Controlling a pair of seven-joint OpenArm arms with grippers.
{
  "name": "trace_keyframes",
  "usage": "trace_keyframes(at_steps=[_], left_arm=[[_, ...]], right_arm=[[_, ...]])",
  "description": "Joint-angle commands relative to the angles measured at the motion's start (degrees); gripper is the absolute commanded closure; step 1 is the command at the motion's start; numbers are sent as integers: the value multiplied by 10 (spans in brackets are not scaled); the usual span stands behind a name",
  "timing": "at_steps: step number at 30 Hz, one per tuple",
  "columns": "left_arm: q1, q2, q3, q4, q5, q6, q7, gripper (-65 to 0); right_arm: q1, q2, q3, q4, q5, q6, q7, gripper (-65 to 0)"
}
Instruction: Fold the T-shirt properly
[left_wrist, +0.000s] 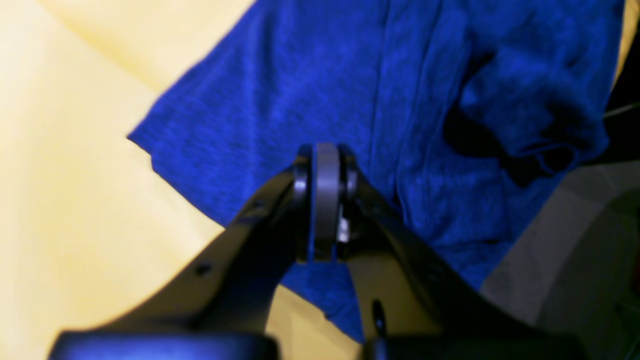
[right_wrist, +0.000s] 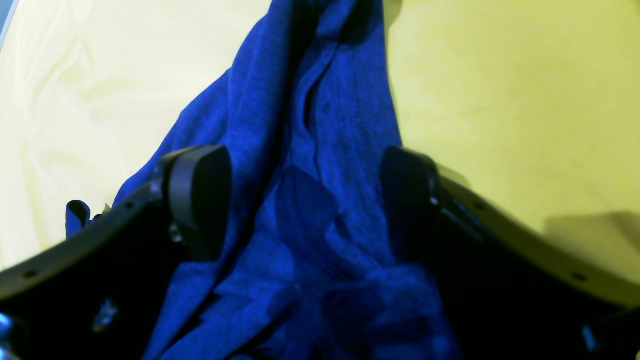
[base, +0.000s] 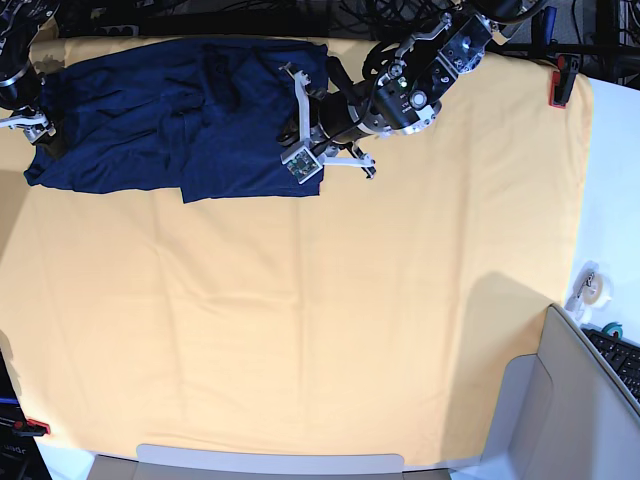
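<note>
The T-shirt (base: 200, 110) lies rumpled at the far left of the yellow-orange table cloth (base: 300, 320), dark navy, with one sleeve bunched. My left gripper (left_wrist: 325, 150) is shut, pads pressed together, high above the T-shirt (left_wrist: 300, 90) near its edge; I see no fabric between them. In the base view the left gripper (base: 300, 125) sits at the shirt's right edge. My right gripper (right_wrist: 305, 200) is open, high above a bunched ridge of the T-shirt (right_wrist: 325, 125). The right gripper (base: 33, 125) is at the shirt's left end.
Red clamps (base: 557, 85) (base: 30, 428) pin the cloth at the far right and near left. A tape roll (base: 585, 285), a keyboard (base: 620, 355) and a grey panel (base: 560, 400) stand at the right. The table's edge and grey floor (left_wrist: 550, 240) show beside the shirt.
</note>
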Motion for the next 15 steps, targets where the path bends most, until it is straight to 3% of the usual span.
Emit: trace_keyframes(at_steps=[1, 15], left_arm=[[-2, 2, 0, 2, -3, -1, -14, 0], [6, 5, 19, -43, -3, -1, -33, 0]], right_arm=[[-1, 6, 0, 4, 0, 2, -10, -459], [-1, 6, 0, 4, 0, 2, -10, -459]])
